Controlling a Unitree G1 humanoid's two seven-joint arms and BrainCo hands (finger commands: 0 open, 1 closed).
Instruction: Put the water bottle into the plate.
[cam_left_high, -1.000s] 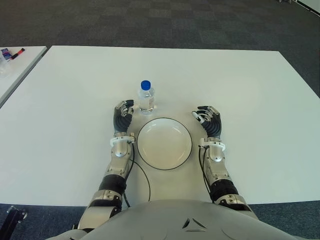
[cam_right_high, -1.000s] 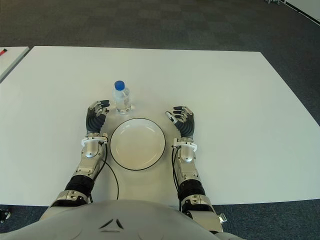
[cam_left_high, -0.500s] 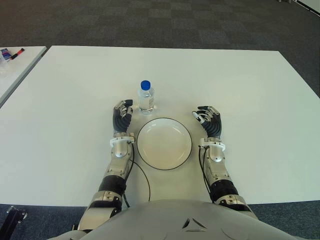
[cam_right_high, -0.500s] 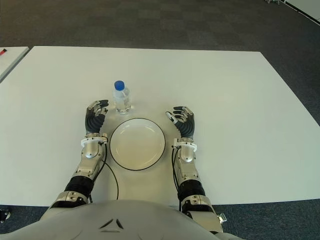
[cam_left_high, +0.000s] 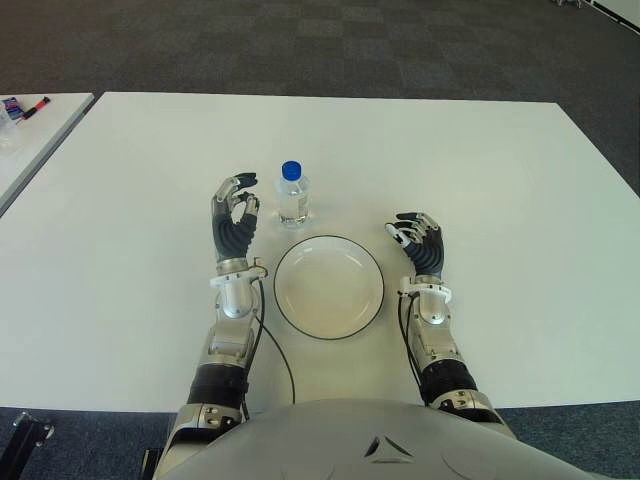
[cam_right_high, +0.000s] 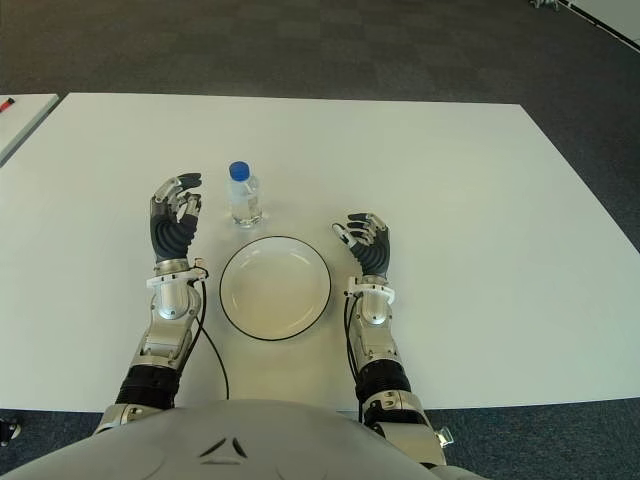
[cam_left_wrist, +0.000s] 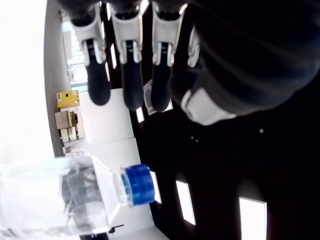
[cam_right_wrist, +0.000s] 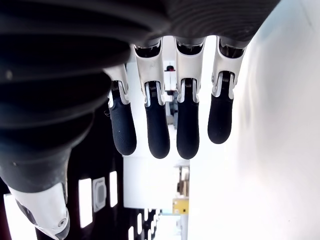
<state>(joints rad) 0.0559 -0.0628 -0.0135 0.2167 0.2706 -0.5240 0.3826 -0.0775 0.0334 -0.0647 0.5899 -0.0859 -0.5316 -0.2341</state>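
Note:
A small clear water bottle (cam_left_high: 292, 198) with a blue cap stands upright on the white table (cam_left_high: 500, 170), just behind the rim of a round white plate (cam_left_high: 329, 288) with a dark edge. My left hand (cam_left_high: 233, 216) is raised off the table to the left of the bottle, fingers relaxed and holding nothing; its wrist view shows the bottle (cam_left_wrist: 75, 197) close by but apart from the fingers (cam_left_wrist: 127, 75). My right hand (cam_left_high: 418, 244) shows to the right of the plate, fingers (cam_right_wrist: 150, 127) loosely extended and empty.
A second white table (cam_left_high: 30, 140) stands at the far left with a marker (cam_left_high: 32, 105) on it. Dark carpet lies beyond the table's far edge. A black cable (cam_left_high: 280, 355) runs along my left forearm next to the plate.
My left hand has lifted and moved forward and slightly left, now level with the bottle. The bottle, plate and right hand have not moved.

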